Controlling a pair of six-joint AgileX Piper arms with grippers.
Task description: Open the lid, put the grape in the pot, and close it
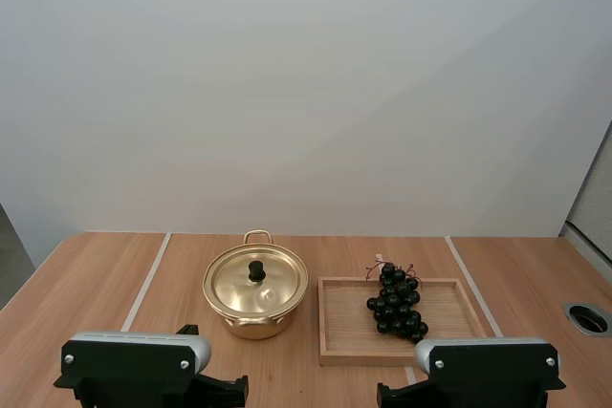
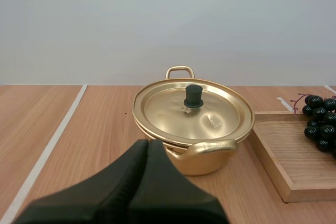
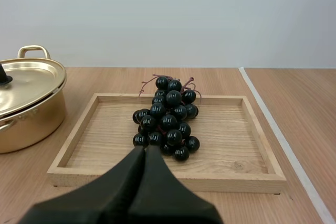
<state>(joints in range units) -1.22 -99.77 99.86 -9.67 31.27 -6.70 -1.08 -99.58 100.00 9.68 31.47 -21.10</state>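
Nothing in the task is done yet. The lid (image 2: 210, 114) sits closed on the pot (image 1: 255, 317), and the grapes (image 3: 167, 119) lie in the wooden tray (image 3: 231, 145) just beside the pot, on its right.

My left fingers (image 2: 148, 148) are pressed together into one dark wedge and hold nothing. My right fingers (image 3: 145, 153) are the same. Both hang low over the bench (image 1: 105, 284), short of their targets.

The lid comes first, and that move turns on its black knob (image 2: 193, 97). The knob stands upright at the lid's centre, ahead of my left fingers and a little to their right. The left arm is the nearer one, so I judge the lid to be its job. The fingers must open before they can take the knob.

The grapes lie straight ahead of my right fingers. The long axis of the bunch runs away from me, with the reddish stem twigs at the far end.

The pot is thin, shiny, gold-coloured metal with loop handles. Its lid is shallow and slightly dented. The grapes are glossy, round and dark, likely slippery. The tray is pale wood with a low rim.
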